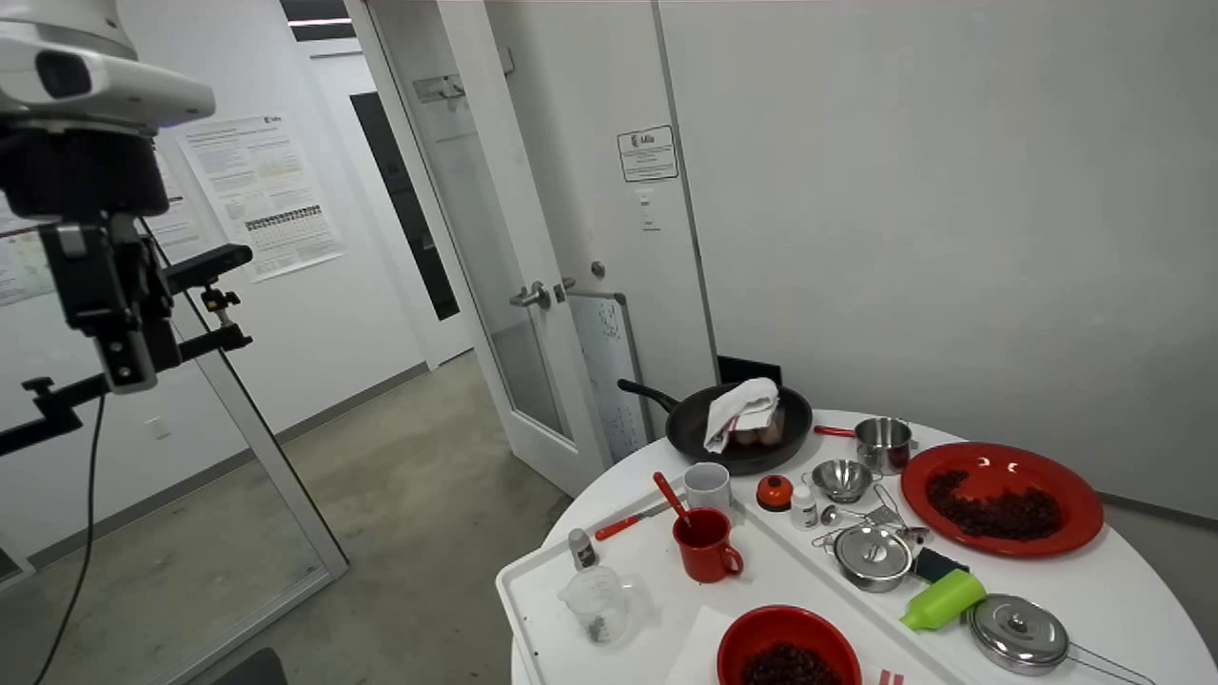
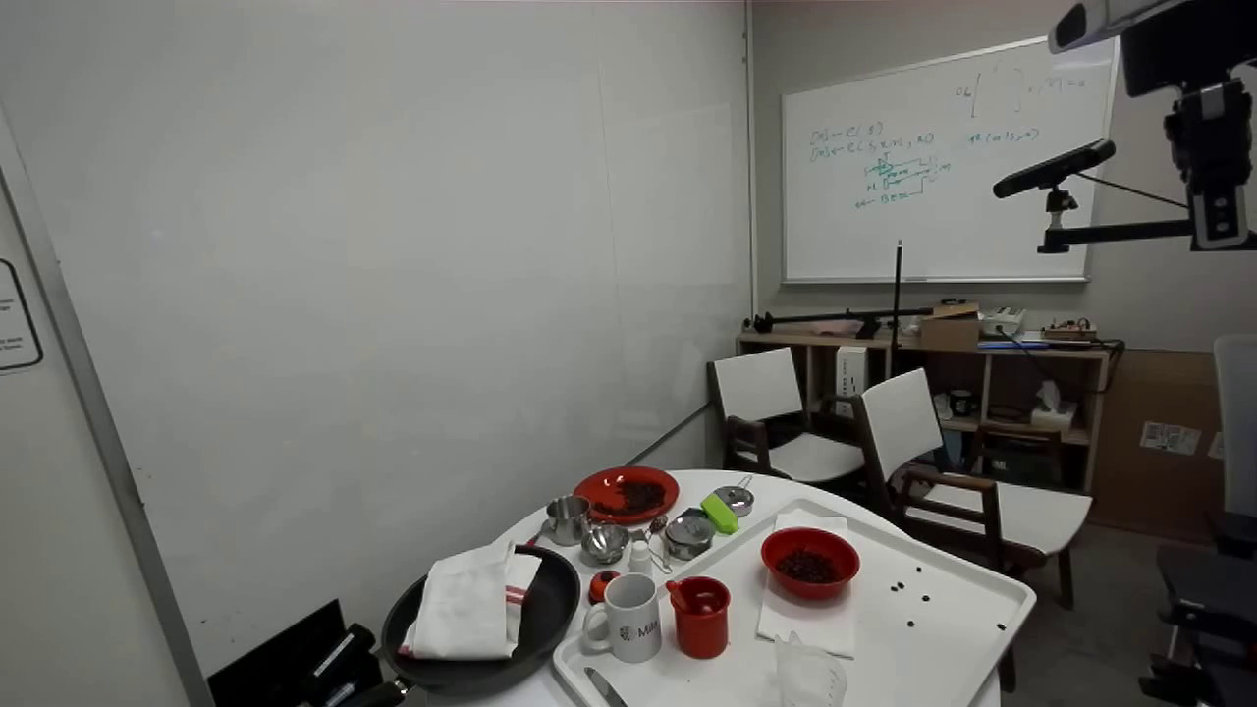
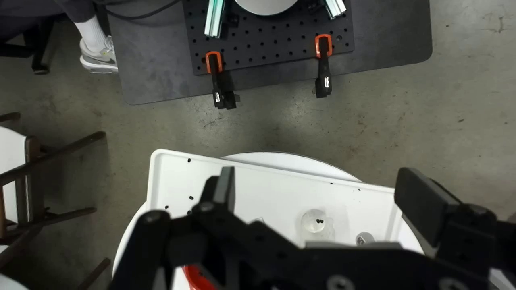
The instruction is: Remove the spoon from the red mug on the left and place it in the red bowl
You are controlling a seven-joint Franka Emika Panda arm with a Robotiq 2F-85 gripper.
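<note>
The red mug (image 1: 702, 559) stands upright on the white tray; it also shows in an exterior view (image 2: 701, 630). The spoon (image 1: 672, 499) leans in it, its red handle sticking up past the rim; its lower end is hidden inside. The red bowl (image 1: 788, 620) holds dark beans and sits on a white napkin on the tray; it also shows in an exterior view (image 2: 813, 591). In the wrist view part of its rim (image 3: 197, 278) shows behind the finger linkage. My gripper (image 3: 320, 195) is wide open and empty, high above and apart from the table. Mug and spoon are hidden in the wrist view.
The tray (image 2: 923, 678) also carries a clear beaker (image 1: 598, 604), a knife (image 1: 628, 521) and loose beans. A white mug (image 2: 630, 619) stands close to the red mug. A black pan (image 1: 685, 428), steel pots (image 1: 874, 557) and a large red dish (image 1: 1075, 504) stand behind.
</note>
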